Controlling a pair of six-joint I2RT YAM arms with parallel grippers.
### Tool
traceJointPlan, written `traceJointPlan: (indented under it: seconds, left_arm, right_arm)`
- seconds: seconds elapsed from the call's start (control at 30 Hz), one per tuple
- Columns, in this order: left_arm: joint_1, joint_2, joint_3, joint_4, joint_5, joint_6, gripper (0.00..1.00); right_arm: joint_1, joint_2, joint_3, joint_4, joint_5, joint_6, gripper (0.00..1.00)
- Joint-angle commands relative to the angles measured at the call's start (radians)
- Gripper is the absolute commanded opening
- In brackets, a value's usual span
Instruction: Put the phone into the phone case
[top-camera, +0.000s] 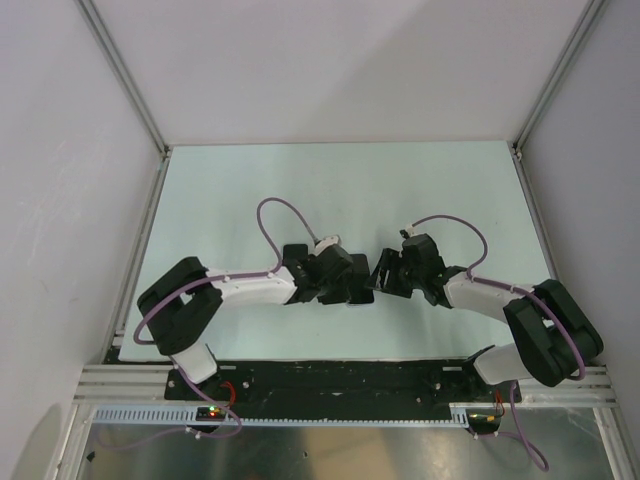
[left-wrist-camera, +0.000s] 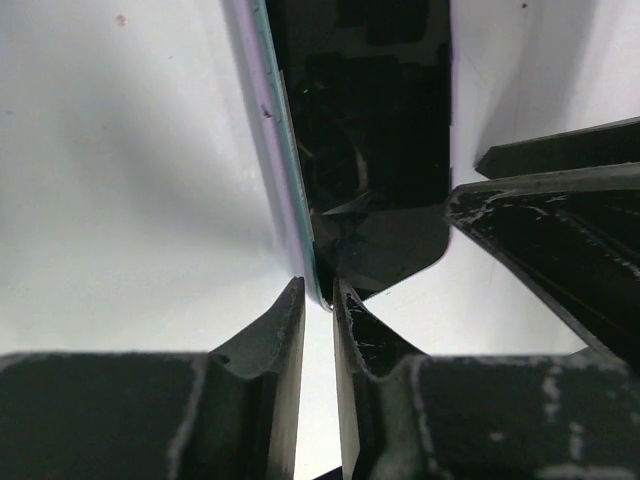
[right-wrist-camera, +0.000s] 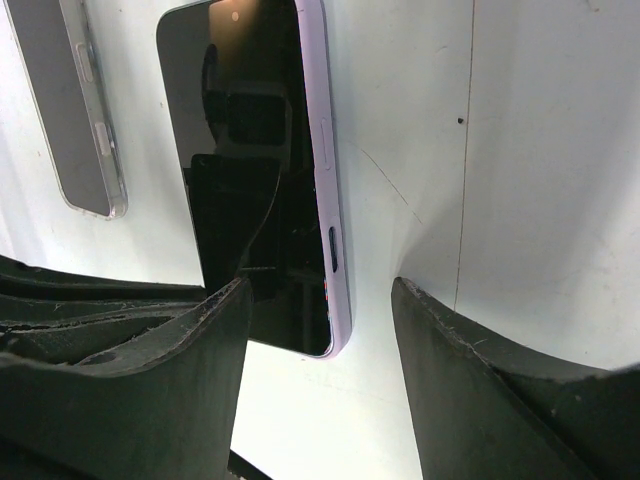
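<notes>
The phone (left-wrist-camera: 380, 120) has a black screen and a pale lavender edge. In the top view it is partly visible between the two grippers. My left gripper (left-wrist-camera: 318, 290) is shut on the phone's near corner, one finger at the side edge and one on the screen. The phone lies flat on the table (top-camera: 300, 190), with a shadow beside it. My right gripper (right-wrist-camera: 320, 285) is open and straddles the phone's right long edge without touching it. The clear phone case (right-wrist-camera: 85, 120) lies flat on the table beyond and to the left. The left gripper (top-camera: 355, 285) and right gripper (top-camera: 385, 275) meet at the table's middle.
White walls and metal frame rails (top-camera: 135, 90) enclose the pale table on three sides. The right gripper's finger (left-wrist-camera: 560, 230) shows at the right of the left wrist view, close beside the phone. The arm bases sit at the near edge.
</notes>
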Motion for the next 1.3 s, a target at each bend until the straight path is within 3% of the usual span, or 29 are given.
traceJointPlan:
  seconds: [0.0, 0.6, 1.27]
  left_arm:
    - [-0.009, 0.022, 0.054, 0.001, -0.010, 0.007, 0.20]
    - [-0.023, 0.102, 0.078, -0.020, 0.001, 0.016, 0.01]
    - [-0.084, 0.273, 0.075, -0.038, -0.006, -0.006, 0.00]
  right_arm:
    - [0.006, 0.018, -0.007, 0.022, 0.017, 0.003, 0.63]
    - [0.011, 0.026, -0.011, 0.024, 0.017, 0.003, 0.63]
    - [0.025, -0.012, -0.024, 0.004, 0.067, 0.005, 0.63]
